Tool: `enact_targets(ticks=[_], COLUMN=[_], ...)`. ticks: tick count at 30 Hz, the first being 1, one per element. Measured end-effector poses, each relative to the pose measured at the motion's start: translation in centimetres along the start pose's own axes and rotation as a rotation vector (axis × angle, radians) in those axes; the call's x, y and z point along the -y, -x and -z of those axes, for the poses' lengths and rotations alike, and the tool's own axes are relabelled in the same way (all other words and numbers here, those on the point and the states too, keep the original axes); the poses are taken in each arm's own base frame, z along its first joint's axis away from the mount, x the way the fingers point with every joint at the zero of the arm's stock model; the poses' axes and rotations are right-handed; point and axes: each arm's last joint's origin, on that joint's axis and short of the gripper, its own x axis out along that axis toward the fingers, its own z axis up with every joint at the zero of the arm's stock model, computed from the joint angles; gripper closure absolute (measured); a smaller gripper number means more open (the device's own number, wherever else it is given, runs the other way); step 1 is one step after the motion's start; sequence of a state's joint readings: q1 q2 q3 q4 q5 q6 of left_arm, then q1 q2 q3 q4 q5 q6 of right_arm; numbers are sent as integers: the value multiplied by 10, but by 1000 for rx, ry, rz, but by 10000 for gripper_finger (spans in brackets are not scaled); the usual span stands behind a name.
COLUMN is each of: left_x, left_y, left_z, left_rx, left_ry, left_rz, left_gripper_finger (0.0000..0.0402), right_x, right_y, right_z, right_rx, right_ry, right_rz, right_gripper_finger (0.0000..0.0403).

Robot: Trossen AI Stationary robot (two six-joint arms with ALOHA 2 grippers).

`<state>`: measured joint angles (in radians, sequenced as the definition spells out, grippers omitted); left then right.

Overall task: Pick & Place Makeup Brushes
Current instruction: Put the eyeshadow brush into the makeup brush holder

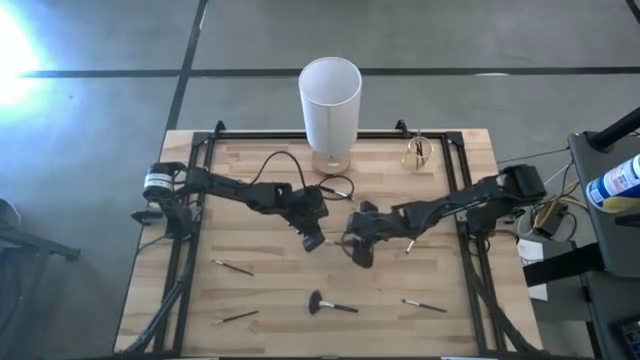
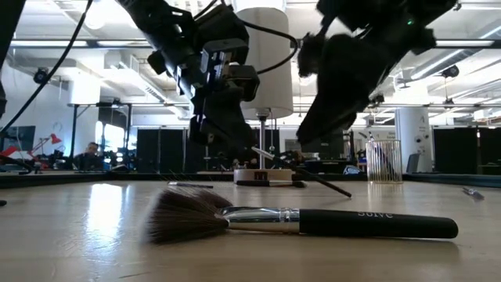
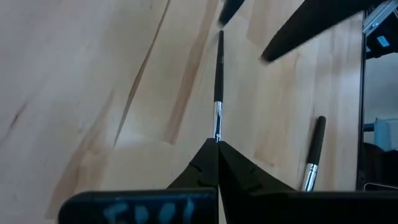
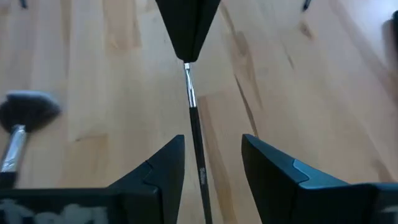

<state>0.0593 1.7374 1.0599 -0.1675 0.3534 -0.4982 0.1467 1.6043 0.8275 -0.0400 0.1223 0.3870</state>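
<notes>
A thin makeup brush (image 3: 217, 81) was held mid-air over the counter (image 1: 270, 300), clamped in the left tool (image 1: 314, 243), right tool (image 4: 211, 165) spread apart around its handle; six brushes still lay loose, unplaced.

Small pale lettering is printed on the black handle of the fluffy-headed makeup brush (image 2: 313, 223) lying on the tabletop (image 2: 78, 251); it cannot be made out with certainty. No other text can be read.
</notes>
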Motion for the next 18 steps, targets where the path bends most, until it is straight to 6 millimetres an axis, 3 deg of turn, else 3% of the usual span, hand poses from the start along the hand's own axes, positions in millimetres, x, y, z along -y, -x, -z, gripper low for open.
enact_targets(ticks=[8, 18], left_x=[0, 1], left_y=[0, 0], left_z=[0, -2], left_rx=[4, 15], left_ry=[-19, -30], left_rz=[-1, 5], left_gripper_finger=[401, 401], right_x=[-8, -13], right_y=[-29, -45], right_z=[-10, -15], right_rx=[-16, -32], right_ry=[-7, -7], right_rz=[-3, -11], right_gripper_finger=[263, 314])
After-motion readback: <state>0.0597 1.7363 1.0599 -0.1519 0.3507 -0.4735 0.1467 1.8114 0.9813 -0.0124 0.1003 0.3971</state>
